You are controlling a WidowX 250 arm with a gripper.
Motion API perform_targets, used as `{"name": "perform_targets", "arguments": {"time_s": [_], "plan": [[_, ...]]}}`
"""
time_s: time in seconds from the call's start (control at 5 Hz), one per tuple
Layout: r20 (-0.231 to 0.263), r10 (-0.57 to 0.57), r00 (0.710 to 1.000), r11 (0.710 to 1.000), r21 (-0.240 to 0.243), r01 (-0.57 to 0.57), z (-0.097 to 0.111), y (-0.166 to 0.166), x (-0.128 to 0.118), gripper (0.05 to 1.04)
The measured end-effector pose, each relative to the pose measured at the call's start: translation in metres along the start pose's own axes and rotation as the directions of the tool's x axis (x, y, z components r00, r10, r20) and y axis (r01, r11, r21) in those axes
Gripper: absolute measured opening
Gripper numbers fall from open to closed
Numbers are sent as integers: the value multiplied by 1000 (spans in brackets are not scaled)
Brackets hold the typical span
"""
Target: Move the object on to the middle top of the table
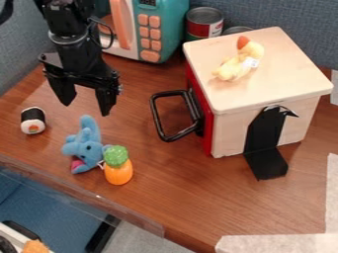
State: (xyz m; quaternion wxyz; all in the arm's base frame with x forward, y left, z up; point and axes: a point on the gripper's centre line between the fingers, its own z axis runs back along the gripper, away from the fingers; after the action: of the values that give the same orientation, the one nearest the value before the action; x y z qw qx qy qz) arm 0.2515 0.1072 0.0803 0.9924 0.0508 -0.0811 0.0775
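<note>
Though which toy is meant I cannot tell, the blue plush (87, 146) lies left of centre, long axis running up the frame, pink patch (77, 163) towards the bottom, below the wide-spread, empty gripper (86, 109)

teal microwave (177, 30) | blue plush toy (86, 146) | yellow duck (239, 63) | orange toy pineapple (118, 173), green top

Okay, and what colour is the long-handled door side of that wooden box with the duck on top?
Red, seen best in the camera view.
</note>
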Motion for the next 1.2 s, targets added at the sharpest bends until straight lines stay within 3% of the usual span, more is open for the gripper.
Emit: {"name": "perform_targets", "arguments": {"time_s": [0.2, 0.4, 0.6, 0.8, 1.0, 1.2], "plan": [[-28, 0, 1000, 1000, -9, 0, -7, -1, -3, 1001], [-58, 140, 988, 990, -9, -141, -13, 43, -6, 1001], [-68, 267, 961, 964, 31, -265, -20, 87, -8, 1001], [-41, 370, 928, 927, 70, -367, -21, 123, -17, 1001], [4, 402, 916, 912, 87, -400, -26, 139, -23, 1001], [1, 431, 903, 896, 117, -428, -42, 136, -22, 1001]]}}
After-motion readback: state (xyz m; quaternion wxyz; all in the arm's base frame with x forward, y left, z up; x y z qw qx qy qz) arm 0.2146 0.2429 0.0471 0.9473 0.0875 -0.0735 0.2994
